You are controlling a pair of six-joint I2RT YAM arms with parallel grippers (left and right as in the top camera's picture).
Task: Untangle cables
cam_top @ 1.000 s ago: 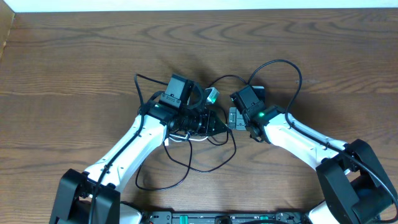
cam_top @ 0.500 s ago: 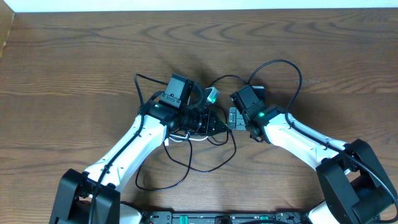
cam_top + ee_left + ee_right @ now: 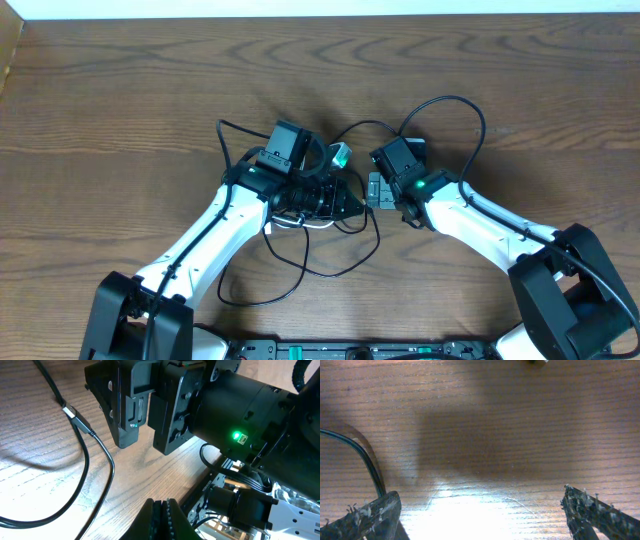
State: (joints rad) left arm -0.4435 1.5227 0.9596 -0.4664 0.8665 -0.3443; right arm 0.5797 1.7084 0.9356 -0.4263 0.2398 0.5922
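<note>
Early untangling, I'd guess: left gripper (image 3: 160,507) clenched on nothing visible, right gripper (image 3: 480,510) wide open, black cable (image 3: 369,464) beside 1 finger. It needs shifting over that next.

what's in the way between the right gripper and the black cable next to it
Nothing visible. In the right wrist view the black cable runs over the bare table right up to one side of the open right gripper, with only wood between them.
</note>
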